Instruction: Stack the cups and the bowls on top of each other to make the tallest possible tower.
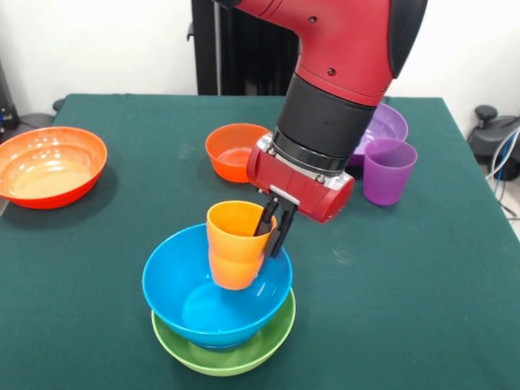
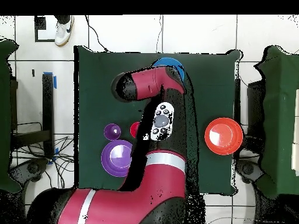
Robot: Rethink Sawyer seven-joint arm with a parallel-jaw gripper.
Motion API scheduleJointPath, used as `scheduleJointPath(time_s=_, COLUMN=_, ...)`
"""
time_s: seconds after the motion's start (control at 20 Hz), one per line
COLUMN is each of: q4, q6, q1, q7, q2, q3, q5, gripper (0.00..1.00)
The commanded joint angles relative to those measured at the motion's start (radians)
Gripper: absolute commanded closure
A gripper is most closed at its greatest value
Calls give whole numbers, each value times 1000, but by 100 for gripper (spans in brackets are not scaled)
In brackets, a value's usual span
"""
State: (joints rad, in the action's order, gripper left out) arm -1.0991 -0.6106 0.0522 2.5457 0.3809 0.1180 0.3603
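Observation:
My gripper (image 1: 272,229) is shut on the rim of the orange cup (image 1: 236,246), with one finger inside the cup and one outside. The waisted cup hangs slightly tilted inside the light blue bowl (image 1: 183,288), its base low in the bowl; I cannot tell if it touches. The light blue bowl is nested in the lime green bowl (image 1: 244,351) at the table's near middle. In the overhead view only the blue bowl's rim (image 2: 172,62) shows past my arm. The red cup's edge shows beside my arm; the dark blue bowl is out of view.
The wide orange-red bowl (image 1: 50,165) (image 2: 223,135) sits at the left edge. The small orange bowl (image 1: 231,150) (image 2: 135,129) is behind the stack. The purple cup (image 1: 388,169) (image 2: 112,131) stands by the purple bowl (image 1: 390,123) (image 2: 117,158). A person's shoe (image 2: 64,29) shows beyond the table.

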Motion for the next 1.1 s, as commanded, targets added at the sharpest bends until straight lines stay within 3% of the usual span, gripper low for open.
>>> scheduleJointPath(time_s=0.05, q4=-71, q6=64, q1=30, q7=-47, q2=-13, q3=-78, q5=15, gripper=100)
scheduleJointPath(time_s=1.1, q4=-23, q6=13, q1=29, q7=-59, q2=-7, q3=-79, q5=-4, gripper=100)
